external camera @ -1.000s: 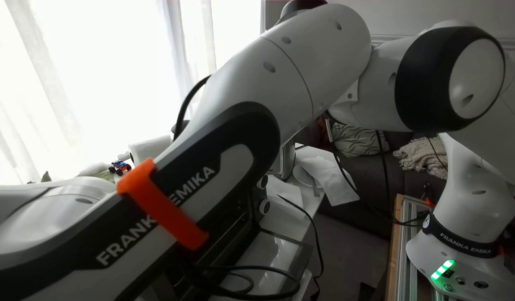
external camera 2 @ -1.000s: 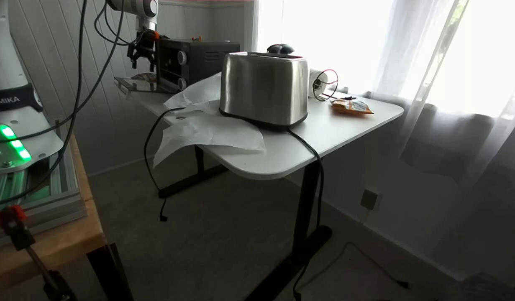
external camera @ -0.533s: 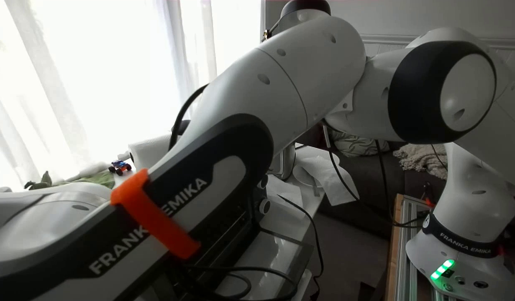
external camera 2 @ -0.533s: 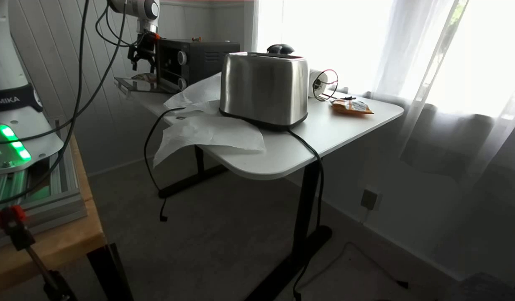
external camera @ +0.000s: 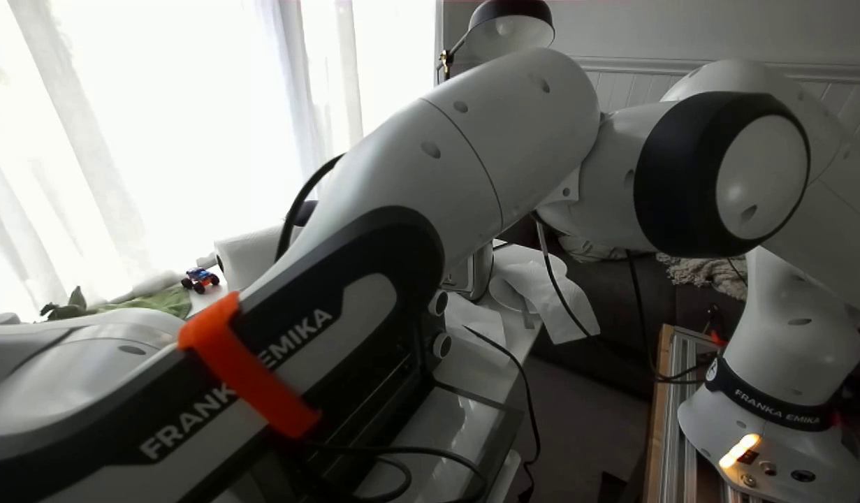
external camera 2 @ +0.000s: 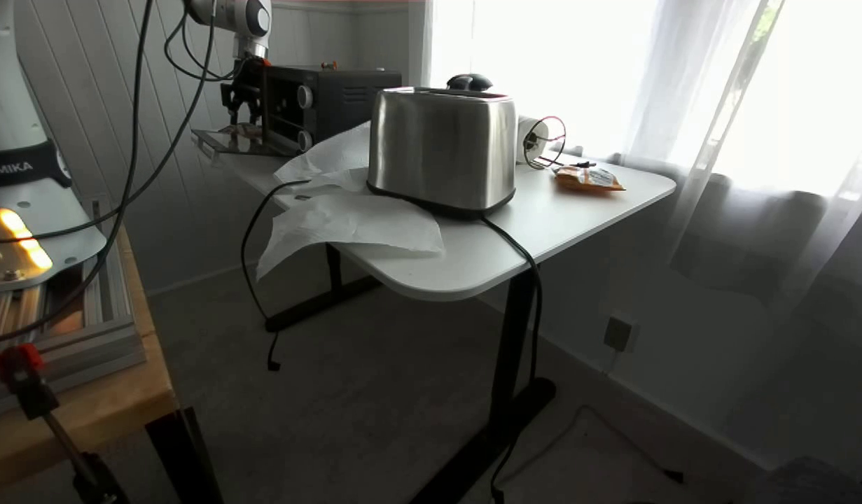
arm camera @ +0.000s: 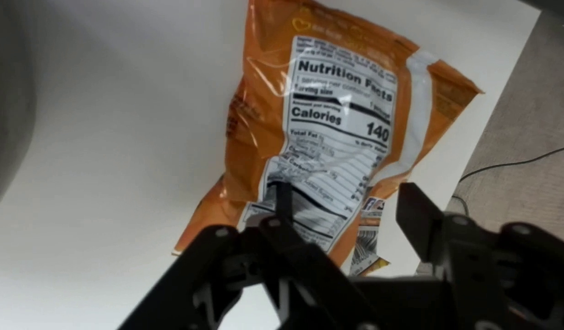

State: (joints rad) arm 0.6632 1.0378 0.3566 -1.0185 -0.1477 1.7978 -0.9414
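Exterior views both have the white table (external camera 2: 459,271) in them, with the robot arm (external camera: 485,133) reaching over to the toaster oven (external camera 2: 350,98), whose glass door (external camera 2: 245,145) is folded down open. Next size down is a shiny toaster (external camera 2: 441,147), then some loose paper towels (external camera 2: 357,220), one flopping over the table edge. After those come the jaws, hanging low by the oven's open front. They're spread apart and, pretty sure, not gripping anything: the wrist view has one side over the orange snack bag (arm camera: 341,119) and a sliver of bare table between the bag and the other side. Can't tell if the side over the bag is actually touching it. Bag's lying label up on the table, near the edge, with a bit of what looks like another packet (arm camera: 369,238) poking out by its lower side. Progress-wise, my read: getting to the bag looks done, getting a grip on it isn't, and it's flat on the table, so no lifting done either.
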